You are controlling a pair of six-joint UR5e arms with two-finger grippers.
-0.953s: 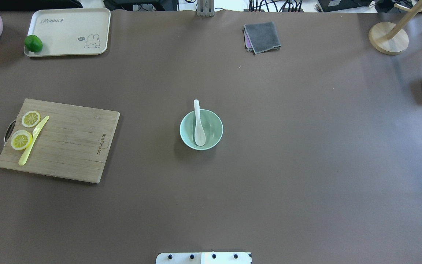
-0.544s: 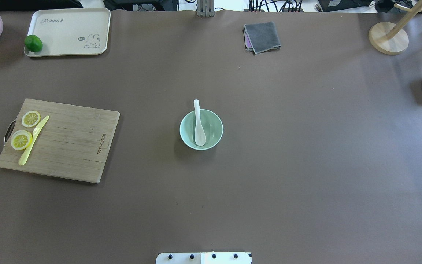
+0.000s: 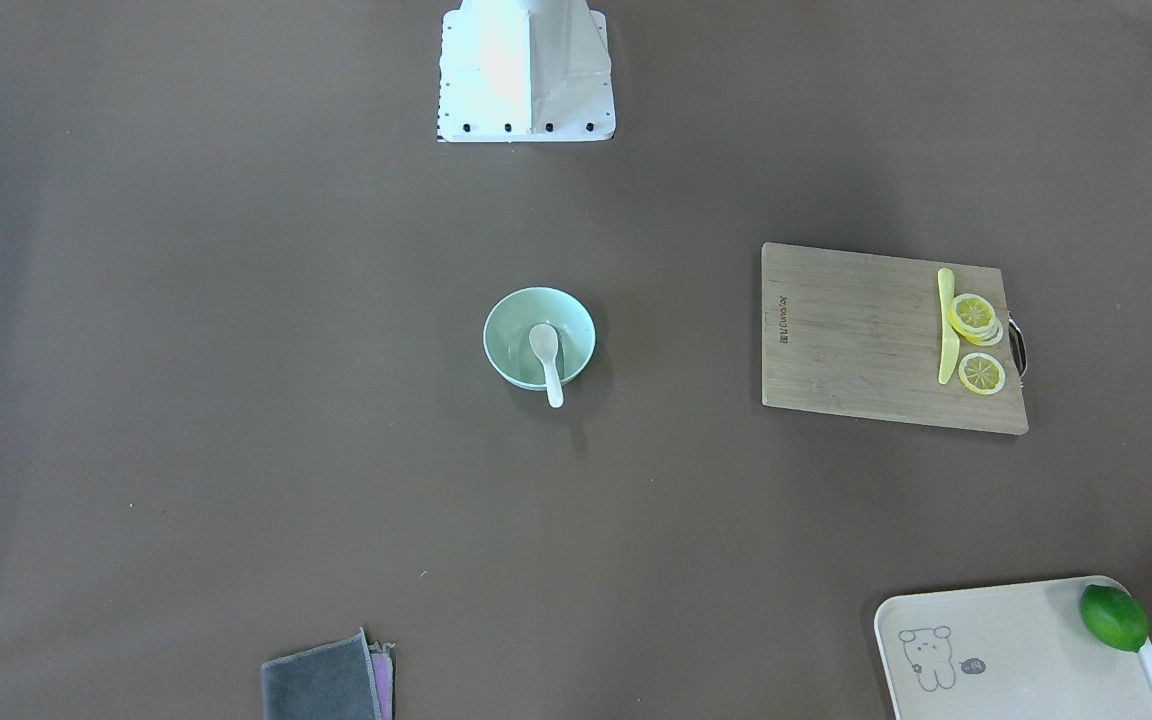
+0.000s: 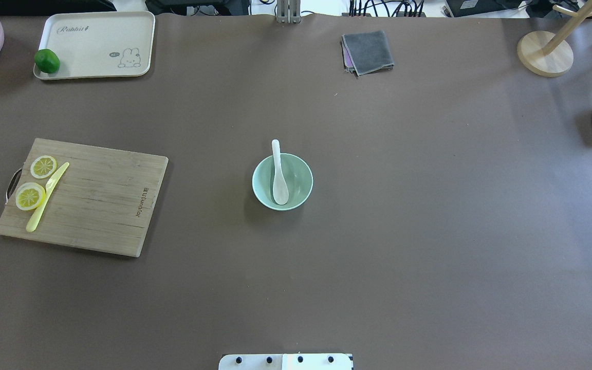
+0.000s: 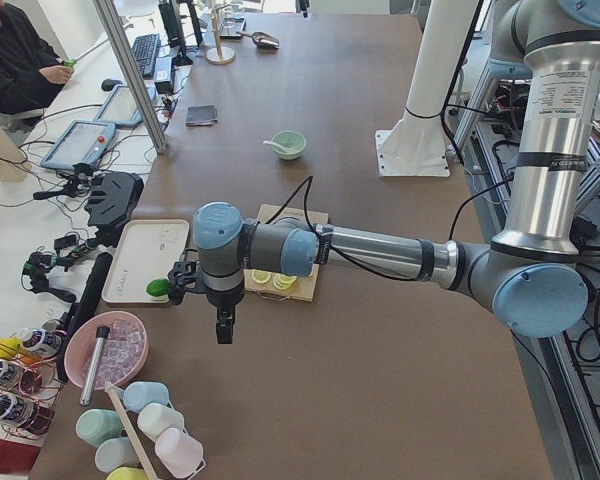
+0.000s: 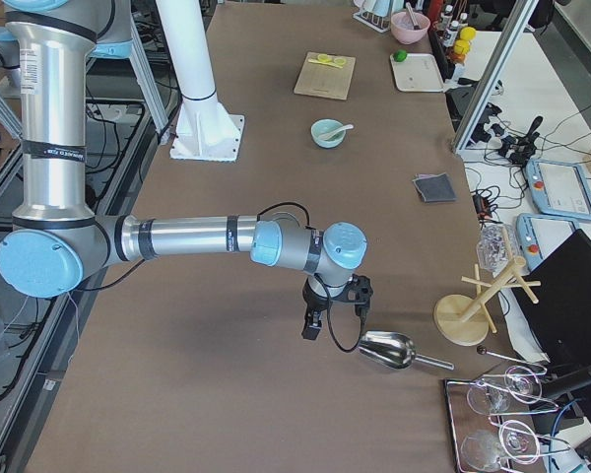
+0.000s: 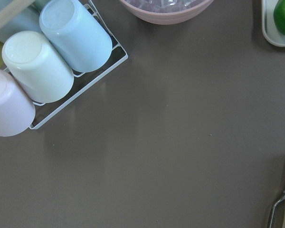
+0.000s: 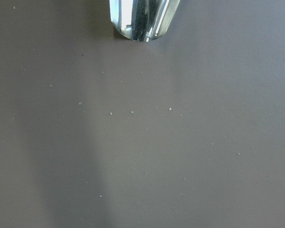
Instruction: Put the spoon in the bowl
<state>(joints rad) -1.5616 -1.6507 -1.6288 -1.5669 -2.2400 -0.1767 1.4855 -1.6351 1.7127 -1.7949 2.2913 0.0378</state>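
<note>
The white spoon [image 4: 278, 177] lies in the pale mint-green bowl [image 4: 303, 181] at the table's middle. Its scoop rests inside and its handle leans over the far rim. Both also show in the front view, spoon [image 3: 545, 352] and bowl [image 3: 506, 345]. Neither gripper shows in the overhead or front view. The left gripper [image 5: 224, 326] hangs over the table's left end, far from the bowl [image 5: 291, 146]. The right gripper [image 6: 311, 325] hangs over the right end beside a metal scoop [image 6: 386, 349]. I cannot tell whether either is open or shut.
A wooden cutting board [image 4: 95, 200] with a yellow knife [image 4: 47, 198] and lemon slices lies left of the bowl. A tray [image 4: 100, 43] with a lime [image 4: 47, 60], a grey cloth [image 4: 368, 51] and a wooden stand [image 4: 545, 51] sit at the far edge. Cups [image 7: 61, 52] lie under the left wrist.
</note>
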